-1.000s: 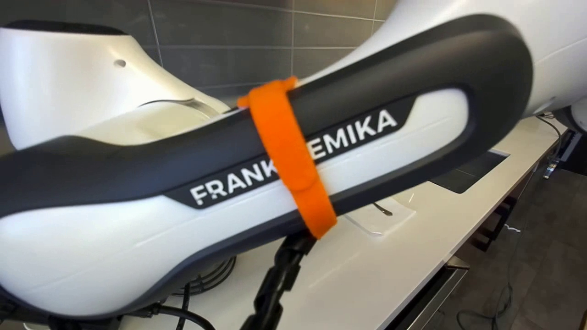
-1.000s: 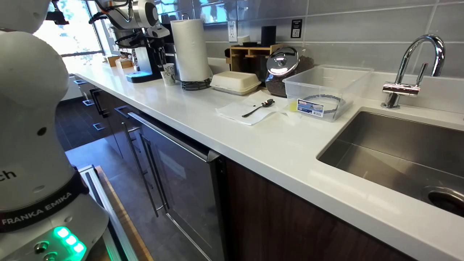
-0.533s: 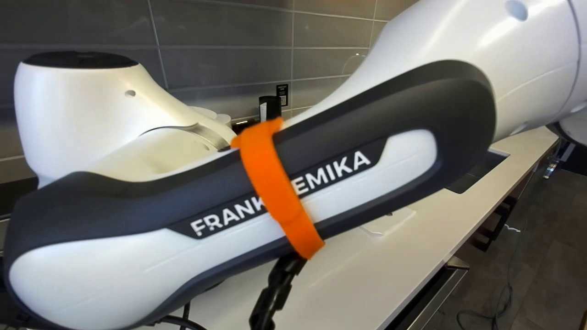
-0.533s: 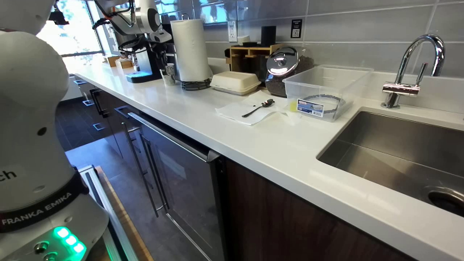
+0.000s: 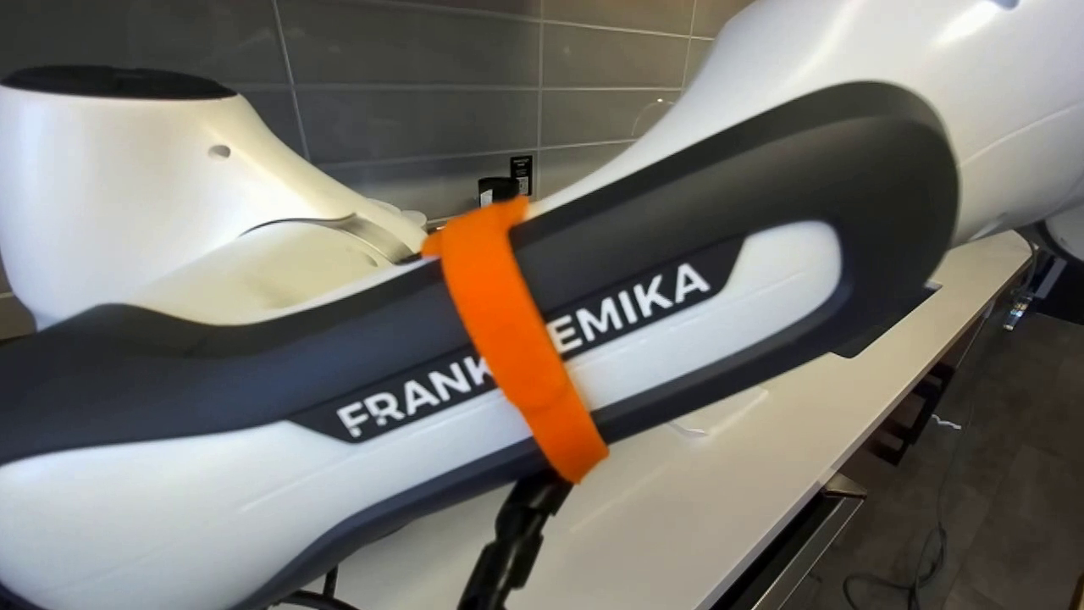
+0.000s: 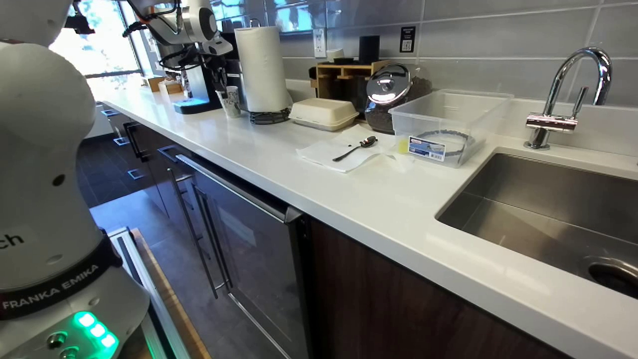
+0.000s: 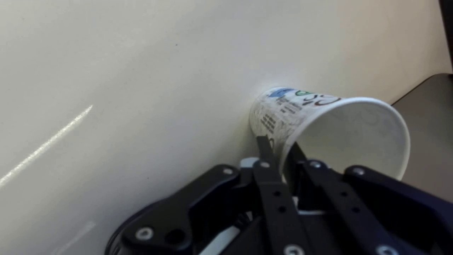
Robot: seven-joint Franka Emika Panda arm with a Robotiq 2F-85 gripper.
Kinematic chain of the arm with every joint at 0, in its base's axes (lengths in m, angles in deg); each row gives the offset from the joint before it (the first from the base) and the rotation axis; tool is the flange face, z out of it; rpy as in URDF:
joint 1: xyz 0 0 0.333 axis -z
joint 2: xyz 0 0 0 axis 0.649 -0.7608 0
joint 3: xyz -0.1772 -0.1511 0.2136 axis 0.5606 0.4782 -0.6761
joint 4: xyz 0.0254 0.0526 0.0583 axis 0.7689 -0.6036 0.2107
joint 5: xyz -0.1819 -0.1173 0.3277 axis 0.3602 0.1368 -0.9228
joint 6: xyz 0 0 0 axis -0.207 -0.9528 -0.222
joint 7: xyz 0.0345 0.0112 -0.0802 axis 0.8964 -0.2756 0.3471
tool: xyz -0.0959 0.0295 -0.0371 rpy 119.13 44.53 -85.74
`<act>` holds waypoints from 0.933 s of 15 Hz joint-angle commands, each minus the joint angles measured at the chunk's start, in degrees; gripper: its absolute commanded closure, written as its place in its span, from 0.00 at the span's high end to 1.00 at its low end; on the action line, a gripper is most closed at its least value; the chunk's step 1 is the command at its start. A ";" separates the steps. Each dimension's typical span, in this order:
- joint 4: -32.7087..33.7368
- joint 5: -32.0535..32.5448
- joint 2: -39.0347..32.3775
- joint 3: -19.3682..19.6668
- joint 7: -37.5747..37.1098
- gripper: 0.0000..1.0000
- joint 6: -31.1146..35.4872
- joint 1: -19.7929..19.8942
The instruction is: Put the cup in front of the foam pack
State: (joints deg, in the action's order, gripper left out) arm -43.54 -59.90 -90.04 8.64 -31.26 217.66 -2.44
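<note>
The white cup (image 7: 283, 113), printed with blue and green marks and dark lettering, stands on the counter with its mouth towards the camera in the wrist view. My gripper (image 7: 279, 143) is closing on the cup's wall at the rim, one finger outside and one inside. In an exterior view the same cup (image 6: 230, 102) leans a little, just left of the paper towel roll, under my gripper (image 6: 223, 87). The cream foam pack (image 6: 324, 112) lies flat to the right of the roll. Behind the arm, in an exterior view, both cup and foam pack are hidden.
The paper towel roll (image 6: 261, 70) stands between cup and foam pack. A napkin (image 6: 324, 157) with a spoon (image 6: 356, 148), a lidded jar (image 6: 384, 109), a clear bin (image 6: 448, 124) and the sink (image 6: 458, 212) follow to the right. A wooden box (image 6: 326, 80) is behind.
The arm came down over the last second and rose slightly again in the last half second. The cup appears to lean more than a second ago.
</note>
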 commanded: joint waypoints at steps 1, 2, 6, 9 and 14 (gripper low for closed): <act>-2.53 0.46 2.15 0.32 -1.02 0.00 0.16 -0.43; -2.93 0.29 2.60 0.12 -0.70 0.00 -0.03 -0.31; -4.56 -1.53 4.56 -1.59 1.45 0.01 -0.91 0.79; -7.33 -5.05 7.01 -4.43 4.50 0.01 -2.20 2.88; -14.28 -9.97 12.44 -6.70 8.34 0.01 -3.80 6.17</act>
State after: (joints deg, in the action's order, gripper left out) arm -51.08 -66.89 -82.48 3.55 -25.27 214.79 1.19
